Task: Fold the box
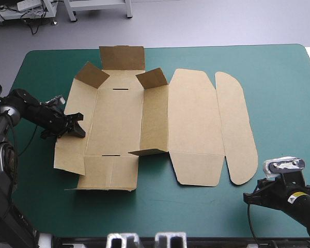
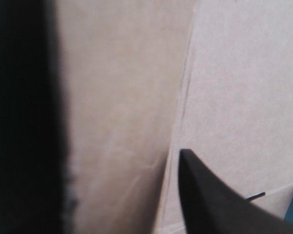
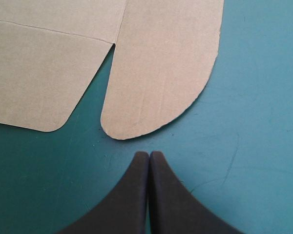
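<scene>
Desk (image 1: 279, 77) covered in teal-green is taken up by the brown box (image 1: 155, 119), laid flat at its middle with some flaps raised, while the left tool (image 1: 76, 124) is held apart at the box's left edge and the right tool (image 3: 149, 155) is pressed together just short of its rounded end.

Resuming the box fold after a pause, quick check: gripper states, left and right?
Left gripper: open, at the left edge of the box.
Right gripper: closed, holding nothing, over the teal-green cover just short of the box.
</scene>
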Robot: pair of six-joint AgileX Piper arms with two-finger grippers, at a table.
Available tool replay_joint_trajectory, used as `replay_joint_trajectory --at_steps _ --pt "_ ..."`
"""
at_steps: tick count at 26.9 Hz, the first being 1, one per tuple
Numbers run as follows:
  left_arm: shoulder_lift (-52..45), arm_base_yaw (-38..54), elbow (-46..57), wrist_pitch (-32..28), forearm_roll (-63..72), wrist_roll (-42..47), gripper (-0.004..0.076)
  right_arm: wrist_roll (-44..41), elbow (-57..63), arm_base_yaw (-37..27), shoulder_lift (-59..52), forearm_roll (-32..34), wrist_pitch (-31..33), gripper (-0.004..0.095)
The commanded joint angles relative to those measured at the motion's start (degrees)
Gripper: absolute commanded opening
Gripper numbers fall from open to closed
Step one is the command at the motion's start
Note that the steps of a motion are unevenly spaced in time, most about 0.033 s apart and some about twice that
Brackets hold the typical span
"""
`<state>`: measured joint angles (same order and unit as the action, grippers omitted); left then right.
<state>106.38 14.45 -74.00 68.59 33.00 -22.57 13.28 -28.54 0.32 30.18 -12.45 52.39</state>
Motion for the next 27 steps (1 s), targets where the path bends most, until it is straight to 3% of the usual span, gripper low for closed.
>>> replay_joint_trajectory --at_steps 1,5,15,27 --pt "-2.4 -0.4 -0.9 5.5 2.6 -0.2 -0.0007 0.3 -1.3 -0.3 0.6 -1.0 -2.5 -0.002" --pt "-2.6 -4.2 -3.1 5.5 -1.7 -2.6 -0.001 0.3 -1.3 -0.3 0.6 -1.0 -2.5 -0.002" --pt "-3.6 -21.4 -23.6 4.7 -24.0 -7.2 -0.001 0.3 -1.3 -0.3 0.6 -1.0 -2.3 -0.002" --pt "-3.6 -36.6 -39.0 -3.9 -34.9 -23.1 -0.001 0.3 -1.3 -0.3 0.6 -0.7 -2.3 -0.002"
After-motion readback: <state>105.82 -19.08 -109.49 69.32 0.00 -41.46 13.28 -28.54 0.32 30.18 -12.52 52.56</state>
